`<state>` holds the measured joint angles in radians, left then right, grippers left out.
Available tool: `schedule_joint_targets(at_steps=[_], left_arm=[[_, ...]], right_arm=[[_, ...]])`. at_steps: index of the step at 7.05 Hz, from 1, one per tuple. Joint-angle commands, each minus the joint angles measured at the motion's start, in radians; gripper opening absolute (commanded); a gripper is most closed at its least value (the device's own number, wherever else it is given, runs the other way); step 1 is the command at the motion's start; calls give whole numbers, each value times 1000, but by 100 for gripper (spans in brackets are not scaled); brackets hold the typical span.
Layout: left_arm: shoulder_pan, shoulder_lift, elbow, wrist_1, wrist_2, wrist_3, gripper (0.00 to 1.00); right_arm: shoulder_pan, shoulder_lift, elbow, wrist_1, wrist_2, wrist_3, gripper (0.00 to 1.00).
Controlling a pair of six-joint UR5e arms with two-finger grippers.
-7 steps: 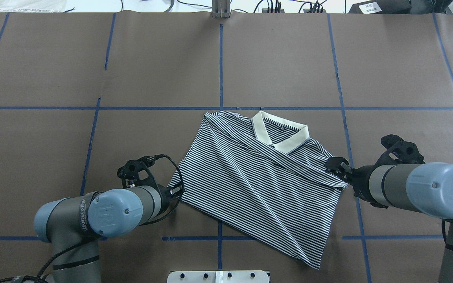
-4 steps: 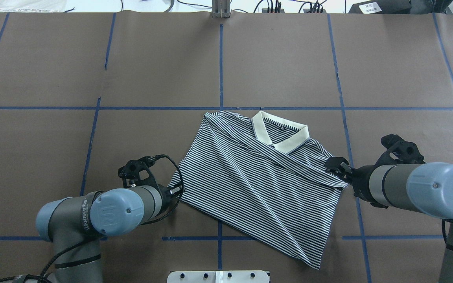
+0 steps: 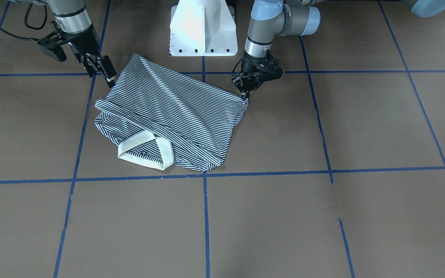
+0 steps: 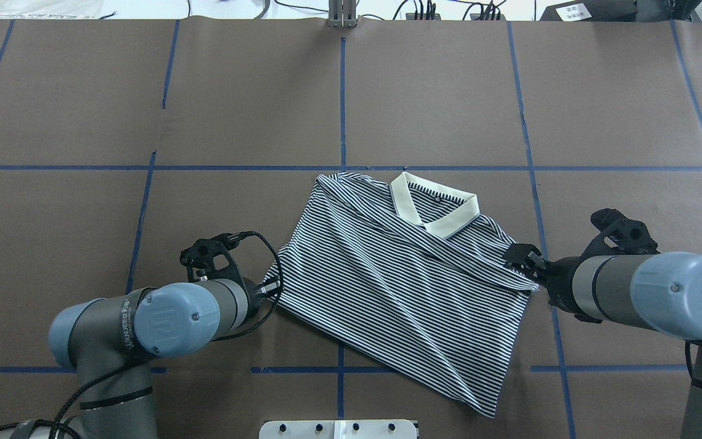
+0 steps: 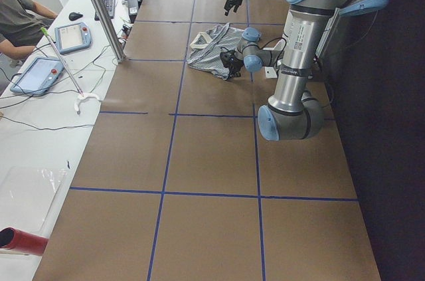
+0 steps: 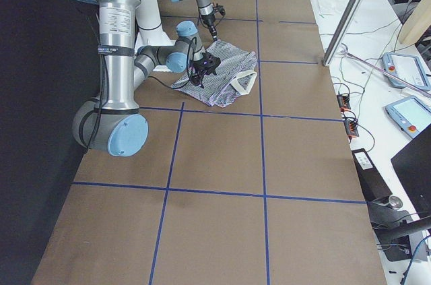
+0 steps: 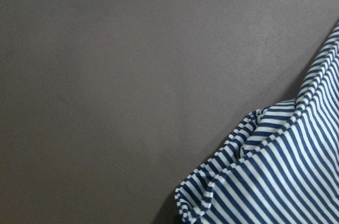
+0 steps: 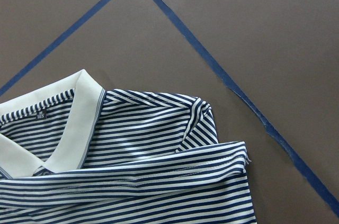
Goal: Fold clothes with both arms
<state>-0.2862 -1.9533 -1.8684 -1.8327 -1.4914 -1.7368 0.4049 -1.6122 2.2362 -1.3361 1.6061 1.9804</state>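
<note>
1. A striped shirt (image 4: 400, 286) lies partly folded on the brown table (image 4: 235, 91), in the middle and towards the robot's side. It sits askew to the blue tape lines (image 4: 342, 91).
2. Its cream collar (image 4: 448, 224) points away from the robot, just short of a cross line of tape.
3. The left gripper (image 3: 245, 95) is down at the shirt's corner on that side. Its fingers are pinched together on the cloth, which is bunched up there.
4. The right gripper (image 3: 103, 74) hangs at the opposite edge, near the shoulder. Its fingers are apart, but I cannot tell whether they touch the cloth.
5. The shirt spans the gap between the two grippers.
</note>
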Motion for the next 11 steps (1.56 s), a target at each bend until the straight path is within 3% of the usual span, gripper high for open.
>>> schedule_joint_targets(at_steps=[1, 3, 4, 6, 7, 9, 11], left_arm=[[-106, 23, -26, 10, -9, 226, 0], [-285, -12, 47, -11, -71, 365, 0], [-380, -104, 213, -101, -137, 394, 0], [-473, -350, 667, -343, -142, 407, 0], [-491, -399, 767, -358, -142, 466, 0], [-502, -380, 782, -405, -142, 473, 46], [-505, -195, 558, -433, -244, 473, 47]], right_arm=[[0, 0, 0, 0, 0, 0, 100], [0, 2, 6, 0, 5, 0, 100], [0, 5, 8, 2, 11, 0, 100], [5, 5, 16, 2, 14, -2, 100], [5, 11, 28, 3, 14, -2, 100], [-1, 114, -10, 0, 15, 0, 100], [-9, 280, -122, -6, 14, 0, 100]])
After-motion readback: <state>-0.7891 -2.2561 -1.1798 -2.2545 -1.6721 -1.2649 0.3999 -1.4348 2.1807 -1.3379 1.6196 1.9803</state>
